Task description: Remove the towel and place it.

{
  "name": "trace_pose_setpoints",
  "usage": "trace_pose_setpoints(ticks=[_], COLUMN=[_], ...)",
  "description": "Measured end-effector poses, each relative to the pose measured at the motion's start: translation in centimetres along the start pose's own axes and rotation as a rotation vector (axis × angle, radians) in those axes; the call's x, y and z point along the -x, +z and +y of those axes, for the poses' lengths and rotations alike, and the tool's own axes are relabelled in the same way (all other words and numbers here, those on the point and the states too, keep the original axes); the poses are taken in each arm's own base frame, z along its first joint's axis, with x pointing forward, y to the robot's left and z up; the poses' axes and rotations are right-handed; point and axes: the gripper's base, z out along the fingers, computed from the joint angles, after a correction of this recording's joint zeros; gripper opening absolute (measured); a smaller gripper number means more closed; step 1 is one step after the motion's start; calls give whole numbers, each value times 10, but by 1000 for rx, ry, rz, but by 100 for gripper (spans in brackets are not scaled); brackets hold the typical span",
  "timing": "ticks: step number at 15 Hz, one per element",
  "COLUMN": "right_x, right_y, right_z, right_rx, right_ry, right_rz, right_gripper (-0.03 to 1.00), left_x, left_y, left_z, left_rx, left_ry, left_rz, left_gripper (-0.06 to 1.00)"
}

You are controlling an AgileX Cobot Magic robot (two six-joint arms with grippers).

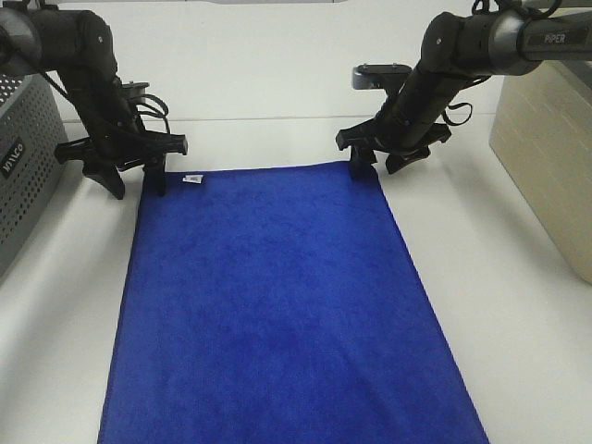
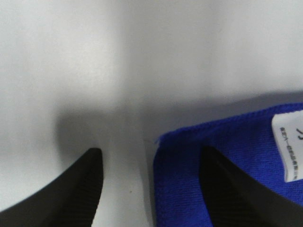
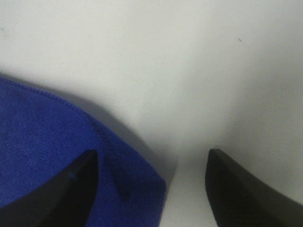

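Note:
The royal-blue towel (image 1: 277, 305) lies spread flat on the white table (image 1: 499, 305), its length running from the far side toward the near edge. A small white tag (image 1: 193, 179) sits by its far left corner. My left gripper (image 1: 139, 189) stands open and low over that corner. In the left wrist view the towel corner (image 2: 189, 161) lies between the dark fingers (image 2: 83, 194), with the tag outside them. My right gripper (image 1: 377, 172) stands open over the far right corner. There the hemmed towel corner (image 3: 52, 137) reaches in between the fingers (image 3: 246, 194), with one finger over the cloth.
A grey perforated bin (image 1: 23, 162) stands at the left edge, close to the left arm. A beige box (image 1: 550, 157) stands at the right. Bare white table (image 1: 55, 305) flanks the towel on both sides.

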Motion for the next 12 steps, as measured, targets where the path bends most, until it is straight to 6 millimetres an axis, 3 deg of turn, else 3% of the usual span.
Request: trace_pose_setpoints(ticks=[12], right_x=[-1], right_y=[8], right_z=[1], right_rx=[32], right_ry=[30], right_rz=[9], right_gripper=[65], left_x=[1], left_y=[1], left_z=[-1], left_rx=[-15], left_ry=[39], left_rz=[-9], left_gripper=[56])
